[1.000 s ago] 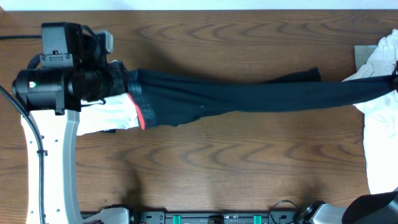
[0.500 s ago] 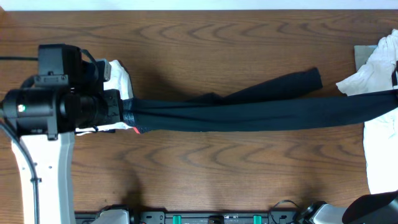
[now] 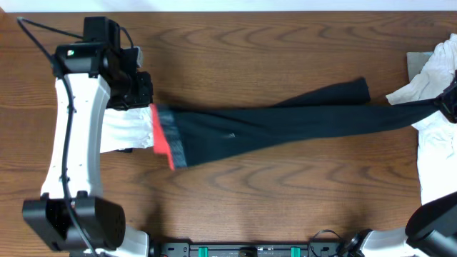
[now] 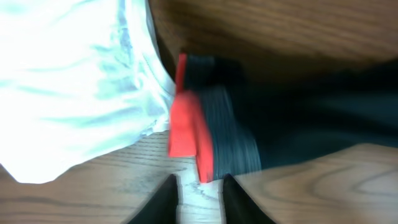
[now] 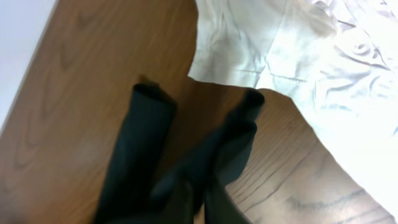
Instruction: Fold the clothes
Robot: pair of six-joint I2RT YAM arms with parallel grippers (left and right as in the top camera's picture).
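Black trousers (image 3: 271, 128), one pair; left end effector (image 4: 200, 198) spread, right end effector (image 3: 449, 106) pinching one leg (image 3: 400, 118).

Bright, even light falls from above; the trousers (image 3: 285, 125) cast soft shadows on the tabletop (image 3: 285, 57). The left wrist view is motion-blurred, its white cloth (image 4: 68, 74) overexposed.
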